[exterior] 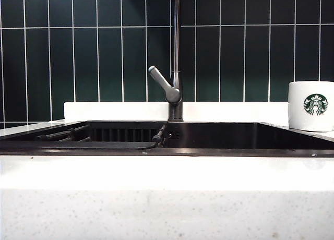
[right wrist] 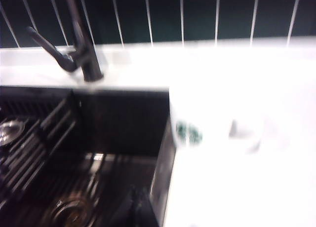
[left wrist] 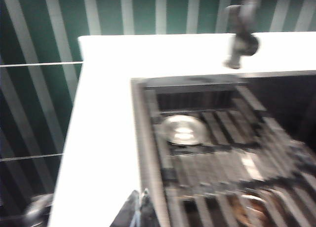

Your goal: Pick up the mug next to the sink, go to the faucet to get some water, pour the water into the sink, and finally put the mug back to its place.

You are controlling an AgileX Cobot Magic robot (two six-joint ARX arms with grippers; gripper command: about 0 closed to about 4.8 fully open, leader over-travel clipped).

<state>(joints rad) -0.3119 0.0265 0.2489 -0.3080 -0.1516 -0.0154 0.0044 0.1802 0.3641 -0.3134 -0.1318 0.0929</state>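
Mug: the white mug (exterior: 311,106) with the green siren logo stands upright on the white countertop (exterior: 167,172) to the right of the sink (exterior: 209,138), logo facing the exterior camera; in the right wrist view it (right wrist: 212,128) sits just beside the basin's right rim, handle turned away from the basin
Why there: it appears to be parked in its home spot, so the task reads as either not begun or finished; nothing shown settles which
Faucet: the slim dark tap (exterior: 176,52) rises behind the basin near its middle, lever (exterior: 162,82) angled up and to the left, no water seen running
Sink: dark, black-rimmed, with a slatted rack (left wrist: 217,153) set high over the left part and a round metal drain (left wrist: 183,129) showing through it
Left gripper: its tip (left wrist: 140,209) shows at the edge of the left wrist view, above the countertop at the basin's left rim; the 2 fingers are pressed together on nothing
Right gripper: its dark tip (right wrist: 136,207) shows at the edge of the right wrist view, over the basin's right side and apart from the mug; fingers clenched, empty
Arms: neither is visible in the exterior view
Picture quality: both wrist views are blurred, so fine detail is uncertain
Next call: if the task is starting, the right gripper would need to open before reaching the mug
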